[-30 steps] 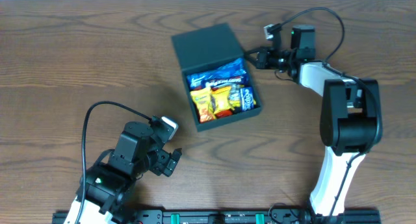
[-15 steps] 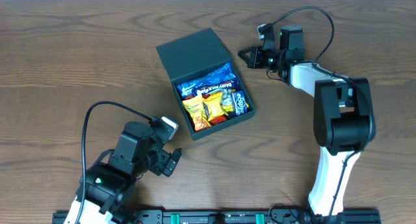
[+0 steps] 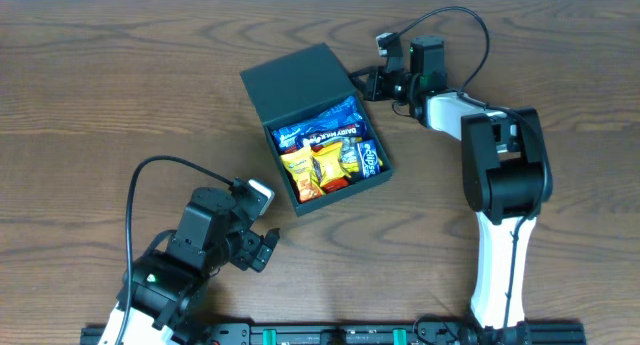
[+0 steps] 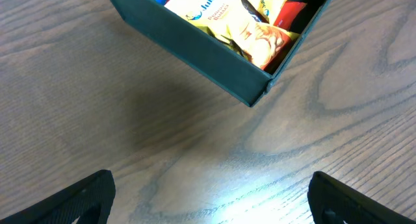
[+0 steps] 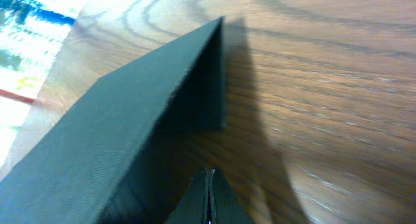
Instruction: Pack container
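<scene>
Overhead, the dark green square box (image 3: 300, 80) sits open in the middle of the brown wooden table (image 3: 110, 95), with its flat lid tipped back. Blue and yellow snack packets (image 3: 330, 150) lie inside. The right claw (image 3: 365, 83) is squeezed tight on nothing, just beside the lid. The left claw (image 3: 268, 247) is spread wide, near the box's front corner.

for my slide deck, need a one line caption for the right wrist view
Shut right gripper close beside the dark teal container, its lid raised
</scene>
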Robot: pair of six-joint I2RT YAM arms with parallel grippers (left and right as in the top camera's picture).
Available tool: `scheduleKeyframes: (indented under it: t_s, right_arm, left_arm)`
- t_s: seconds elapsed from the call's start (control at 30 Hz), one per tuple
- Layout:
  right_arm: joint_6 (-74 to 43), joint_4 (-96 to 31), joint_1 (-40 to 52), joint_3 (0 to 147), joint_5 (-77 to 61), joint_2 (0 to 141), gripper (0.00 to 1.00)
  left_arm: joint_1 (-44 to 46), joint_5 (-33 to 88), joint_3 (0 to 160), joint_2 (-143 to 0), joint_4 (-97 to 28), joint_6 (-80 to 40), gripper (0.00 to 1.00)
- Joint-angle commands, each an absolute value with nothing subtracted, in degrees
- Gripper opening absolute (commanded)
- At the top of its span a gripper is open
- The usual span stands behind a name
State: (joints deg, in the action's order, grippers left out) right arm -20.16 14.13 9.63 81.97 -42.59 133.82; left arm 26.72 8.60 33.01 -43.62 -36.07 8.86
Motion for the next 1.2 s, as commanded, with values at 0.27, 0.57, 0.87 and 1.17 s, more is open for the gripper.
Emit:
scheduleKeyframes:
  t_s: [0.27,0.57,0.87,1.17]
  right_arm:
    - [-15.16,1.52,9.32,83.09,-46.76,134.69,0.01]
    - [-6.44,-13.65,7.81,83.09,-39.88,132.84,0.01]
    - [0.38,-30.94,6.81,83.09,-39.79,126.76,0.01]
    - [-0.51,-44.99,6.96,83.07,-23.66,112.55,0.01]
  left_arm:
    - [26.55,8.4,32.71,-43.4,-36.21,8.56,0.96]
    - [26.55,8.4,32.71,-43.4,-36.21,8.56,0.95]
    - [26.55,8.4,32.73,-43.4,-36.21,8.56,0.95]
    - [26.55,8.4,32.71,-43.4,-36.21,8.56,0.95]
